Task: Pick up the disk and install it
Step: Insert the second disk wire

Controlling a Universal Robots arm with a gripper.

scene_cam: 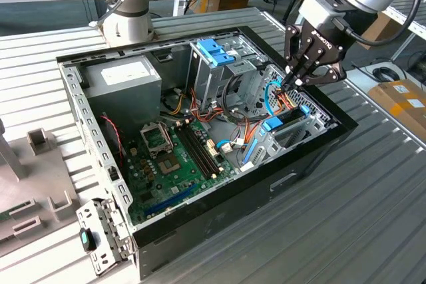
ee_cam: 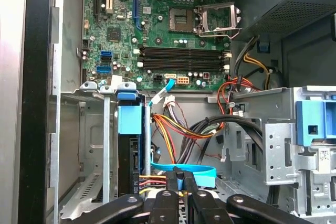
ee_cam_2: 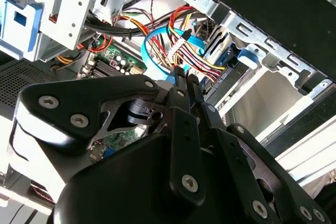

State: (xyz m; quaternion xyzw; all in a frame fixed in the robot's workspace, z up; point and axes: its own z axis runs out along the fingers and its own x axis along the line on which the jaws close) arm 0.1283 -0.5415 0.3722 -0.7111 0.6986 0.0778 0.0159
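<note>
Disk (ee_cam: 129,145) already stands on edge in its bay at the case's 3 o'clock side; gripper (ee_cam: 184,174), fingers together, pinches the blue cable (ee_cam: 181,170). Seat it gently, squarely.

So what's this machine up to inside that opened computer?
A robot arm has its pincer down in the open computer case, among the coloured cables beside the drive bay. Its fingers look closed together at a flat blue cable. The disk, with its light-blue frame, already stands upright in the bay, so it looks installed or nearly so. The pincer is not holding it.
</note>
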